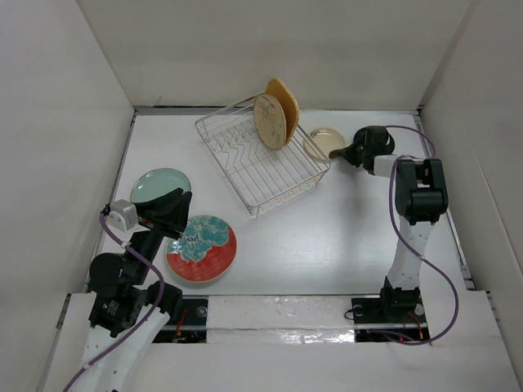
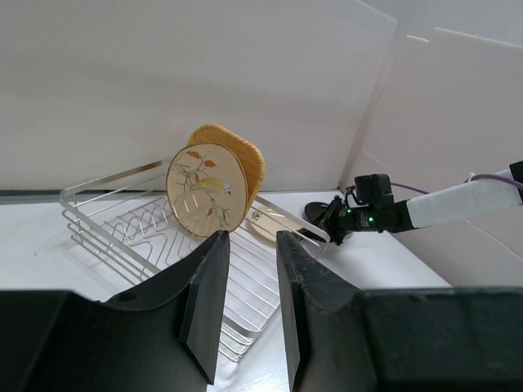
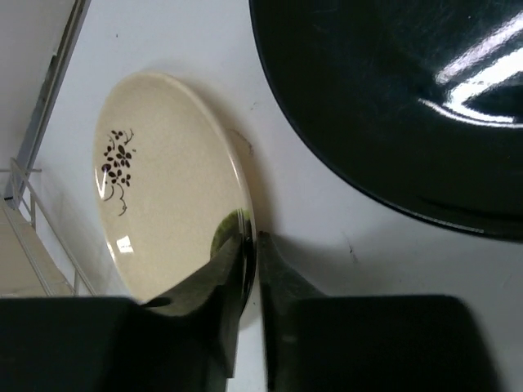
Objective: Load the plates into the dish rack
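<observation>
The silver wire dish rack (image 1: 261,175) stands at the back centre. The beige speckled plate (image 1: 270,121) and the wooden plate (image 1: 285,100) stand upright in its far end. The small cream plate (image 1: 323,142) lies just right of the rack and looks tilted. My right gripper (image 3: 252,241) is shut on its rim (image 3: 163,188). The small black plate (image 3: 409,98) lies beside it, hidden under the wrist in the top view. The pale teal plate (image 1: 157,184) and the red plate with teal flowers (image 1: 202,247) lie at the front left. My left gripper (image 1: 174,206) hovers between them, open and empty.
White walls enclose the table on the left, back and right. In the left wrist view the rack (image 2: 106,214) is ahead, with the right gripper (image 2: 323,219) at its right corner. The right arm's upright link (image 1: 415,212) stands at the right.
</observation>
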